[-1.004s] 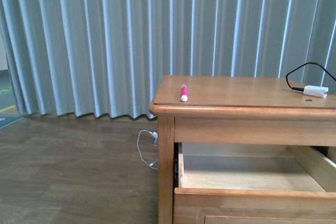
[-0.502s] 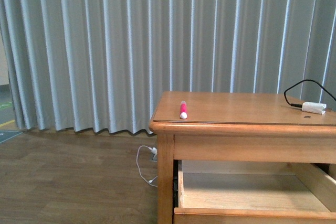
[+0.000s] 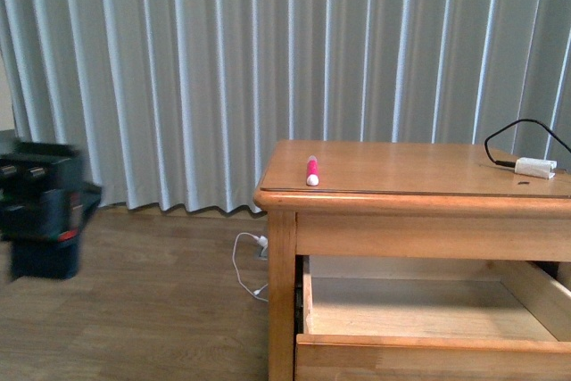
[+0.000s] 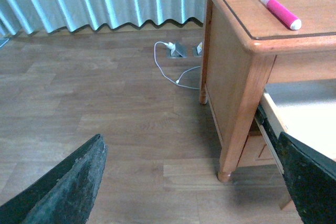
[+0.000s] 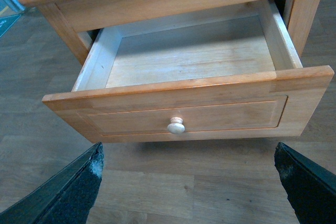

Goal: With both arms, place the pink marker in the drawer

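The pink marker lies on the cabinet top near its front left corner, white end toward me; the left wrist view shows this marker too. Below the top, the drawer stands pulled out and empty. In the right wrist view the drawer shows its pale knob. My left gripper hangs open over the floor beside the cabinet's left leg. Low in front of the drawer front, my right gripper is open with nothing in it. Neither touches the marker.
A white adapter with a black cable lies at the top's right end. A white cable and floor socket sit left of the cabinet. A blurred black bulky shape is at the far left. Grey curtains hang behind.
The front view has shifted slightly up and down against the cabinet. A blurred black shape has come into view at the far left. The marker and drawer have not moved.
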